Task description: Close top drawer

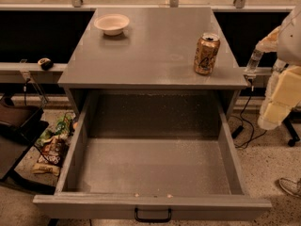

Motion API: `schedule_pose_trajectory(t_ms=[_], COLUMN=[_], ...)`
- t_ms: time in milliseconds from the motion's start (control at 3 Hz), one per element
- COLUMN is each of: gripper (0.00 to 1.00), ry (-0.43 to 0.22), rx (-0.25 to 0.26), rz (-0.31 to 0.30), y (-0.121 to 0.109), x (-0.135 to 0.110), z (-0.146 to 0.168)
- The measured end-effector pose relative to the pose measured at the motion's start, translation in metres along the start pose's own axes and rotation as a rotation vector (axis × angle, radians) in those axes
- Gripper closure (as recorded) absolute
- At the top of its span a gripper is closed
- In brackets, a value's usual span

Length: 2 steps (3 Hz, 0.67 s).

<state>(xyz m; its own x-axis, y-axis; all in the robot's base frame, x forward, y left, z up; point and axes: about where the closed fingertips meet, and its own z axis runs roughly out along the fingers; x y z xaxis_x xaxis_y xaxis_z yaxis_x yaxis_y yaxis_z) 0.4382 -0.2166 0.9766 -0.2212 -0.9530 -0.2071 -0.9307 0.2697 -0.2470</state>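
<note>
The top drawer is pulled far out of the grey cabinet toward me, and its deep speckled grey interior is empty. Its flat front panel runs along the bottom of the view, with a small black bar handle at its centre. My gripper, pale and yellowish, hangs at the right edge of the view. It is beside the cabinet's right side, well above the drawer opening and apart from the drawer.
On the cabinet top stand a white bowl at the back left and a gold drink can at the right. Snack bags and a dark seat lie to the left. A cable and a shoe are on the floor to the right.
</note>
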Motion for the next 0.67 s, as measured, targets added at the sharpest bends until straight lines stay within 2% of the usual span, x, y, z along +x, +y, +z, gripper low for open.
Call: schedule_pose_trajectory(t_ms=[333, 667], gripper=[0.0, 0.0], ry=[-0.003, 0.001], rx=[0.008, 0.013], rz=[-0.001, 0.015], y=[0.001, 0.018], x=[0.0, 0.01], z=[-0.001, 0.008])
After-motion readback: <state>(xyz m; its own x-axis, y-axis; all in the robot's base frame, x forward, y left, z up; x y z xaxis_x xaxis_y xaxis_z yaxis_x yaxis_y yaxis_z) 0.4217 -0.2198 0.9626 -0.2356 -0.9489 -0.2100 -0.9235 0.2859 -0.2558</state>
